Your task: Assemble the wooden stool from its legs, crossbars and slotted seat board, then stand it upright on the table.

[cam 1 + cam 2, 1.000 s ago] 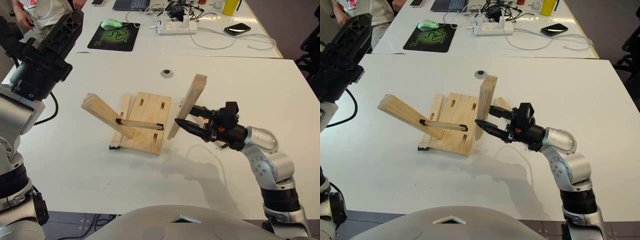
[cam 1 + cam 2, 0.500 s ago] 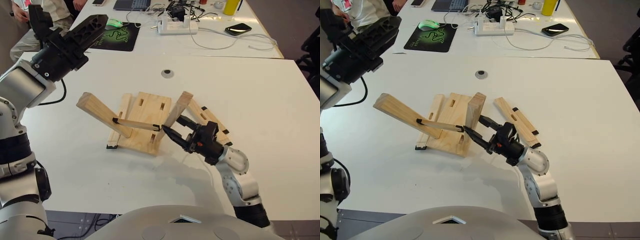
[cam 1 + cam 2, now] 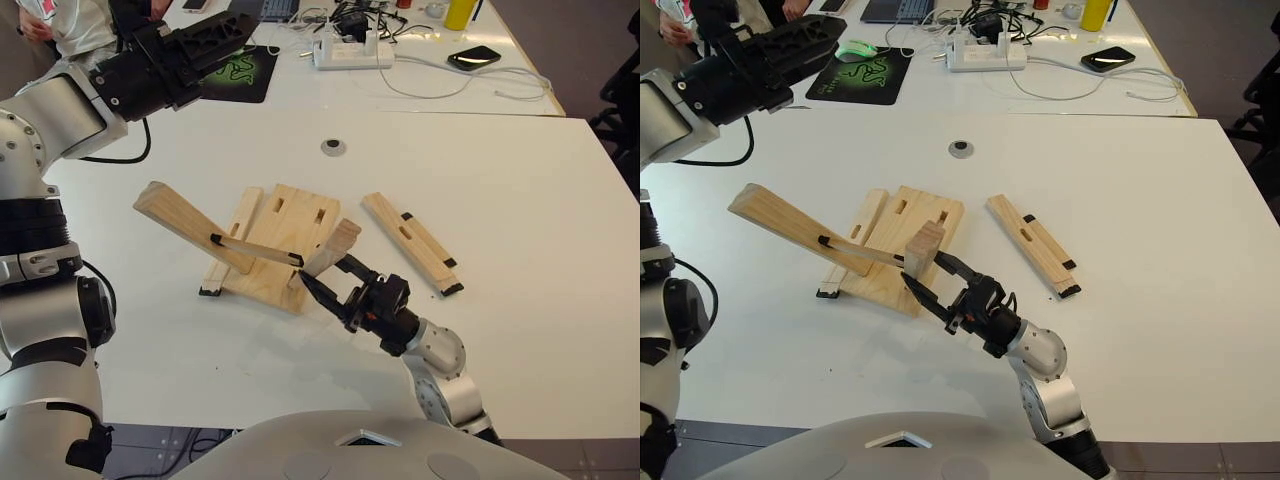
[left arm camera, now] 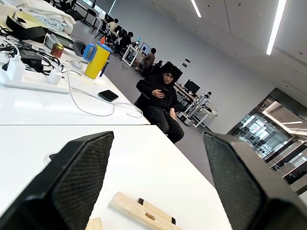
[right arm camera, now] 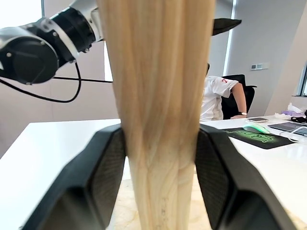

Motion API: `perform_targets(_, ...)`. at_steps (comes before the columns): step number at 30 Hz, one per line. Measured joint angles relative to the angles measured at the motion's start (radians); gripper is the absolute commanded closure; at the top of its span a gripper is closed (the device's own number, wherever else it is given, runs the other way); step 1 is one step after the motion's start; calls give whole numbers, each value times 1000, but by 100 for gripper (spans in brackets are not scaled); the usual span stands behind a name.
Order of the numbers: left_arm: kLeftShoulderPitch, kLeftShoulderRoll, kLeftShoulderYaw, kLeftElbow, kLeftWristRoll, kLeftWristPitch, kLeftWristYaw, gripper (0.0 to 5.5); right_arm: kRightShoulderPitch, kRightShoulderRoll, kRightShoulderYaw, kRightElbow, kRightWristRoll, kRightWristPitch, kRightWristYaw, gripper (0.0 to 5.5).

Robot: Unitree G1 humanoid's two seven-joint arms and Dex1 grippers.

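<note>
The slotted seat board [image 3: 283,228] lies flat mid-table. One wooden leg [image 3: 180,222] slants up from its left side, joined by a thin crossbar [image 3: 256,251] to a second leg [image 3: 334,244]. My right gripper [image 3: 322,272] is shut on that second leg [image 5: 158,96], low at the board's near right corner, with a finger [image 5: 108,177] on each side of it. Another leg [image 3: 230,248] lies along the board's left edge. A loose slotted leg [image 3: 412,243] lies flat to the right. My left gripper [image 3: 215,35] hangs open high over the far left, holding nothing; its wrist view catches the loose leg [image 4: 144,215].
A round cable grommet [image 3: 334,147] sits behind the board. The adjoining far table carries a mouse pad [image 3: 236,72], a power strip [image 3: 354,53] with cables and a phone [image 3: 474,58]. Bare tabletop [image 3: 520,180] stretches to the right and along the near edge.
My right gripper has carried its leg left and tipped it from near upright down onto the crossbar's end, uncovering the loose leg. My left arm has swung toward the far table.
</note>
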Motion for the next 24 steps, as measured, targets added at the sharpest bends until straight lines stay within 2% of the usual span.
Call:
perform_targets(8, 0, -41, 48, 7, 59, 47, -15, 205, -41, -5, -6, 54, 12, -33, 0, 344)
perform_targets(14, -5, -62, 65, 36, 106, 77, -41, 205, -21, -5, 47, 40, 17, -29, 1, 344)
perform_targets(19, -76, -74, 45, 118, 190, 99, -113, 205, 1, 10, 102, 46, -28, -61, -25, 344)
perform_targets(24, -137, -78, 29, 176, 264, 113, -192, 205, -5, 48, 91, 111, -72, -120, -88, 344)
